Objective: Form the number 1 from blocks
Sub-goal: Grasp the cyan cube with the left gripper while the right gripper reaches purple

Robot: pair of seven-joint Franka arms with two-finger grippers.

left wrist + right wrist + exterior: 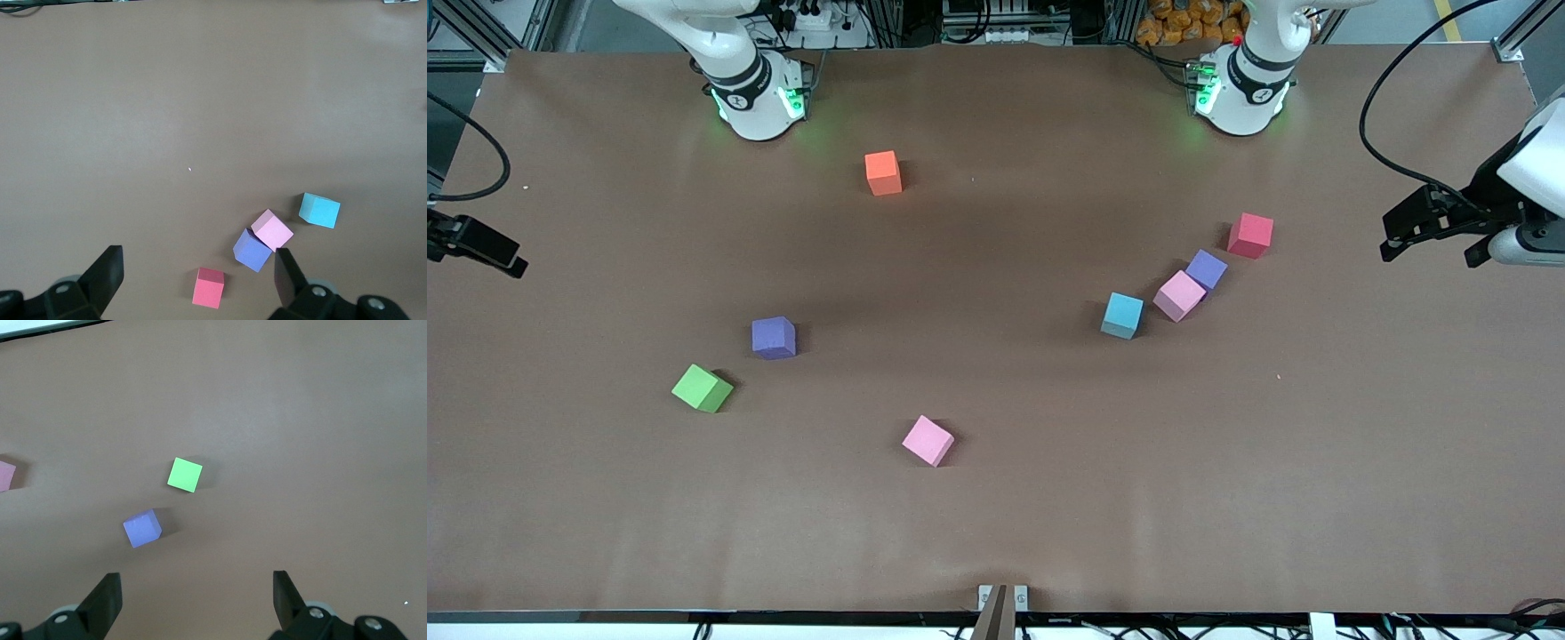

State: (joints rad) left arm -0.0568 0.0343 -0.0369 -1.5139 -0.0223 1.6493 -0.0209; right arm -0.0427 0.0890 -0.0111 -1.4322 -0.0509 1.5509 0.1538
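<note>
Blocks: light blue block (1122,315) as landmark; pink block (1179,295) just beside it, touching a purple block (1207,268); second pink block (927,440), second purple block (774,338) and orange block (883,172) lie well apart on the worktop (996,533).
Left end effector (197,280): open, empty, over the crimson cube (1250,235).
Right end effector (197,600): open, empty, waiting.
Risk: gripping either touching block likely drags its neighbour; green cube (702,388) could be mistaken for a task block.

Four blocks (1179,295) cluster toward the left arm's end — others (774,338) lie well apart.
</note>
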